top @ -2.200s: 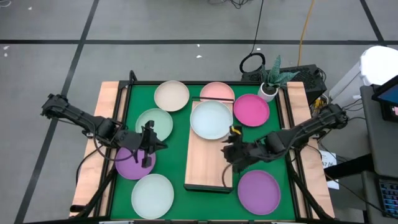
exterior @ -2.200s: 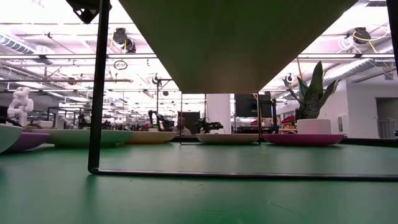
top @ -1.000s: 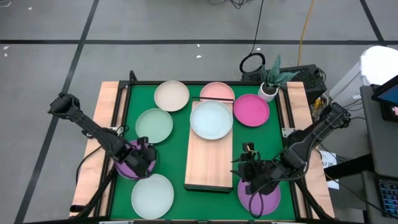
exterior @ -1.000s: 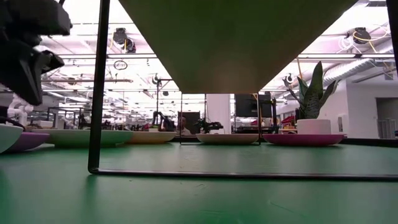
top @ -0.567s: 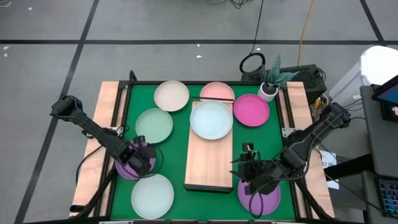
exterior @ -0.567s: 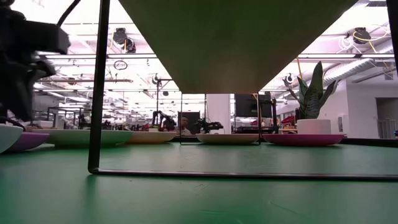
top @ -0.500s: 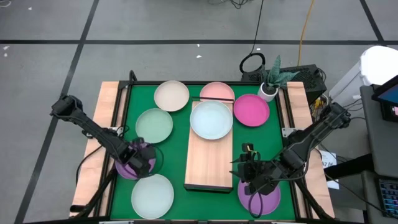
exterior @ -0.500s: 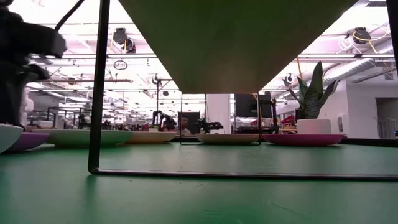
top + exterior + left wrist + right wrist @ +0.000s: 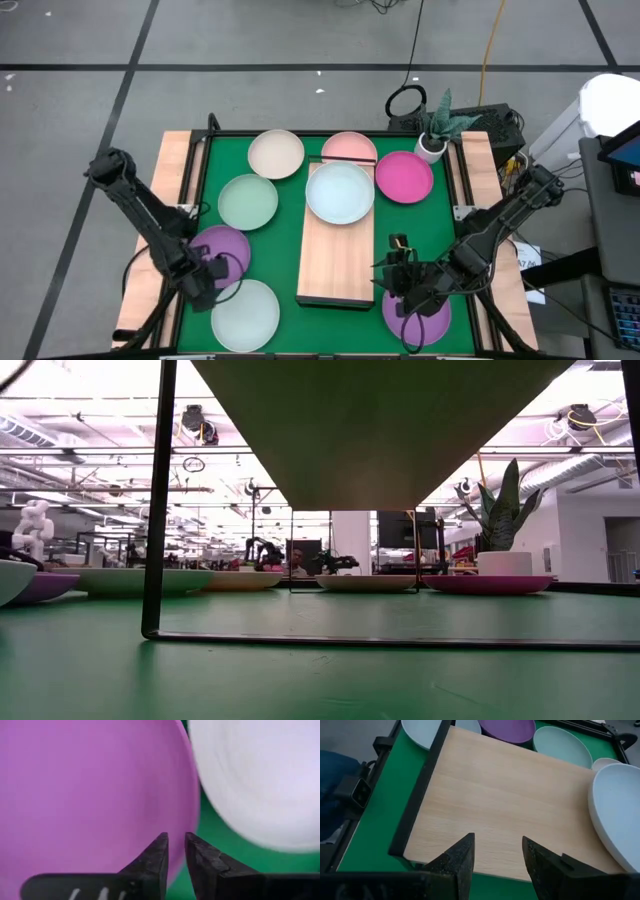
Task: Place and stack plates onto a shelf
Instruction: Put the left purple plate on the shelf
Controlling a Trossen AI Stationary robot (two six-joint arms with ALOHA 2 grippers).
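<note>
The light-wood shelf [image 9: 335, 262] stands mid-table with a pale blue-white plate [image 9: 339, 192] on its far end. On the green mat lie cream [image 9: 275, 153], pink [image 9: 349, 148], magenta [image 9: 404, 176], mint [image 9: 248, 201], purple [image 9: 228, 246] and pale [image 9: 245, 316] plates. My left gripper [image 9: 212, 283] points down over the purple plate's near rim [image 9: 90, 785], beside the pale plate [image 9: 260, 775]. Its fingertips [image 9: 176, 845] are a narrow gap apart with nothing between them. My right gripper [image 9: 388, 275] hovers open above a second purple plate [image 9: 420, 318], facing the shelf board [image 9: 510, 800].
Wooden side strips [image 9: 172, 180] flank the mat. A potted plant [image 9: 432, 140] stands at the far right corner. The shelf's black frame legs [image 9: 158, 500] stand on the mat. The shelf's near half is bare wood.
My left gripper has swung from over the middle of the left purple plate toward the table's near left corner, turning as it went. It now stands over that plate's near rim and most of the plate is uncovered.
</note>
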